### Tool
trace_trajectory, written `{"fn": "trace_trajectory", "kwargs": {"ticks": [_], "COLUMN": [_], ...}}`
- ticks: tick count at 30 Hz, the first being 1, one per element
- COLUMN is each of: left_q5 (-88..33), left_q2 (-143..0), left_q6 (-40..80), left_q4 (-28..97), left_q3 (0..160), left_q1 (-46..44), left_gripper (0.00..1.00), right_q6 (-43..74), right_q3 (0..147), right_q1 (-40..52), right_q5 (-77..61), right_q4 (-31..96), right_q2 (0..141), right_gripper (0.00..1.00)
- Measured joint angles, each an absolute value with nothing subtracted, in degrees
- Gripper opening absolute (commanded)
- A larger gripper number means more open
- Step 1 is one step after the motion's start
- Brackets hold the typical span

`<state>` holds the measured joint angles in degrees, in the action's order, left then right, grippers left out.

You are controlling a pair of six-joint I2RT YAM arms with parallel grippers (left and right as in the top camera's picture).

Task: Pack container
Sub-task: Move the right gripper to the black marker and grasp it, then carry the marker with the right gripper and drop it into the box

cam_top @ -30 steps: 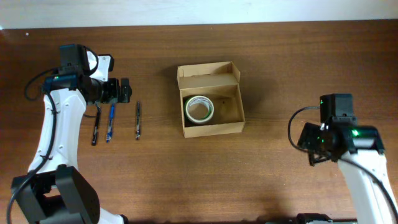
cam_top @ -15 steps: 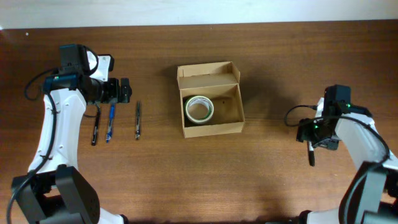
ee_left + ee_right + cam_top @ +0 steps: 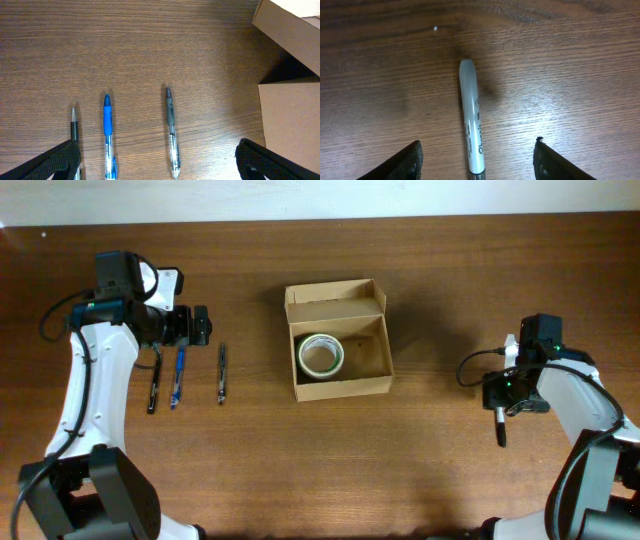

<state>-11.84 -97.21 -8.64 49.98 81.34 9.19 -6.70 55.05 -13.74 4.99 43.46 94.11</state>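
The container [image 3: 340, 384] is a tan cardboard box at the table's middle, with its lid flap [image 3: 335, 303] open toward the far side. A roll of tape [image 3: 321, 355] lies inside it. Three pens lie side by side on the left: black [image 3: 153, 387], blue [image 3: 177, 380] and grey [image 3: 221, 375]. My left gripper [image 3: 200, 326] is open and empty above their far ends. The left wrist view shows the pens [image 3: 107, 127] between the open fingers [image 3: 160, 161] and the box [image 3: 292, 125] at the right. My right gripper [image 3: 503, 402] is open over a silver marker [image 3: 500, 430]. In the right wrist view the marker [image 3: 471, 110] lies between the fingers [image 3: 477, 160], untouched.
The brown wooden table [image 3: 420, 470] ends at a white wall along the far edge. A small white speck [image 3: 435, 28] lies on the wood beyond the marker.
The right arm has swung in, and its wrist has moved toward the far side over the marker, which now shows below the gripper. The left arm and the box have not moved.
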Motion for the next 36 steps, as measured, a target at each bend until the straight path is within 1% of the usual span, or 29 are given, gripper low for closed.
{"fn": "trace_trajectory", "kwargs": {"ticks": [8, 12, 14, 15, 20, 23, 28, 32, 36], "left_q5": [-11.8, -11.8, -11.8, -11.8, -11.8, -11.8, -11.8, -11.8, -11.8], "left_q2": [-97.2, -97.2, -97.2, -97.2, -97.2, -97.2, -97.2, -97.2, -97.2], "left_q6": [-8.6, -8.6, -8.6, -8.6, -8.6, -8.6, -8.6, -8.6, -8.6], "left_q4": [50.0, 49.9, 50.0, 50.0, 50.0, 50.0, 50.0, 50.0, 50.0], "left_q3": [81.3, 81.3, 81.3, 81.3, 81.3, 81.3, 81.3, 81.3, 81.3], "left_q1": [9.2, 9.2, 9.2, 9.2, 9.2, 9.2, 9.2, 9.2, 9.2], "left_gripper": [0.99, 0.99, 0.99, 0.99, 0.99, 0.99, 0.99, 0.99, 0.99], "right_q6": [-6.9, -6.6, -6.4, -6.3, -5.9, -5.8, -5.9, -5.9, -5.2], "right_q3": [55.0, 55.2, 55.2, 55.2, 55.2, 55.2, 55.3, 56.2, 61.1], "right_q1": [-13.7, -13.7, -13.7, -13.7, -13.7, -13.7, -13.7, -13.7, -13.7], "right_q5": [5.1, 4.4, 4.0, 3.8, 3.2, 2.9, 2.2, -0.5, -4.0], "right_q4": [44.5, 44.0, 43.9, 43.7, 43.2, 43.0, 43.0, 43.9, 48.9], "right_q2": [97.1, 99.9, 99.9, 99.9, 100.1, 100.2, 100.2, 100.6, 101.1], "right_gripper": [0.65, 0.61, 0.54, 0.45, 0.18, 0.09, 0.04, 0.04, 0.04]}}
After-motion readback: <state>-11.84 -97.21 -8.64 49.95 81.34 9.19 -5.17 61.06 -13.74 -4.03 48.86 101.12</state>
